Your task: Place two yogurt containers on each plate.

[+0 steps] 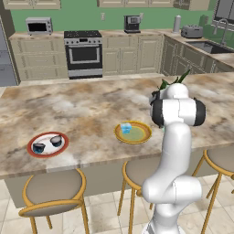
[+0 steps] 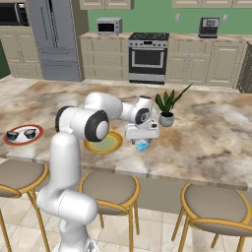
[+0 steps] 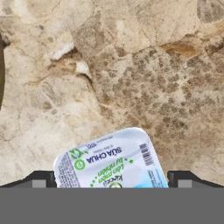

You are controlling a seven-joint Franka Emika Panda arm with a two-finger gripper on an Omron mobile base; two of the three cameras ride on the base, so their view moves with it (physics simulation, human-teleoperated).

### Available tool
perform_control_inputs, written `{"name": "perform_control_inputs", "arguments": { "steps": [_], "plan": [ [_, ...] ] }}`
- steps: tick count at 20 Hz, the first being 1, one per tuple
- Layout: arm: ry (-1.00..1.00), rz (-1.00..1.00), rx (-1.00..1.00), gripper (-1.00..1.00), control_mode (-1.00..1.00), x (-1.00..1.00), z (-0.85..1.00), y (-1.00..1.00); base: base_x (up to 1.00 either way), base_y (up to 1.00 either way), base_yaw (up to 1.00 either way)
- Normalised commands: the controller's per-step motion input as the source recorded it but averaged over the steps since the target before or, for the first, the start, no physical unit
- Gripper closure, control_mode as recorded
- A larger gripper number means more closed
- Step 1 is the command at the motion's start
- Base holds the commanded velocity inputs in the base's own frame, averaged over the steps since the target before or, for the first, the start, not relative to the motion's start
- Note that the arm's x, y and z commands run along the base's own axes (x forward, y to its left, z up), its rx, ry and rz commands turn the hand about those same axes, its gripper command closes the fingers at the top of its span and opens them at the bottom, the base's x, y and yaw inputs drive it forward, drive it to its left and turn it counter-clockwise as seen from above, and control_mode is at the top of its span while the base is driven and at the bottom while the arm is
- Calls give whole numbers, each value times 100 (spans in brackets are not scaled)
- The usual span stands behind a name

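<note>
Light blue yogurt cup (image 3: 114, 159) sits on the bench (image 3: 131, 65) beside the yellow plate (image 2: 103, 143), between your wide-open gripper (image 2: 142, 139) fingers. Likely light, thin-walled, slick; take its sides gently, below the foil lid.

The scene is lit evenly and fairly brightly, with no single source to be made out. Only faint, soft shadows are cast on the marbled worktop (image 1: 82, 109), seen as a darker smudge just under the gripper (image 2: 142, 141) and beside the plant pot (image 2: 166, 119) behind it. No glare or blown highlights are found, though the white arm is rendered with a mild sheen. The base views are slightly soft and coarse in detail. In the hand view the stone texture is sharp, and the print on the yogurt lid (image 3: 111, 159) between the fingertips is kept legible.
</note>
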Motion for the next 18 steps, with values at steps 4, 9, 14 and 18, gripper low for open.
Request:
{"name": "perform_control_inputs", "arguments": {
  "steps": [4,9,14,18],
  "plan": [
    [7,0,2,-100,-100,-3,-22,0,0,0,0],
    [-6,1,0,-100,-100,-11,-29,0,0,0,0],
    [-9,1,0,100,-100,-11,-28,0,0,0,0],
    [-4,0,0,100,-100,-10,-8,0,0,0,0]
  ]
}}
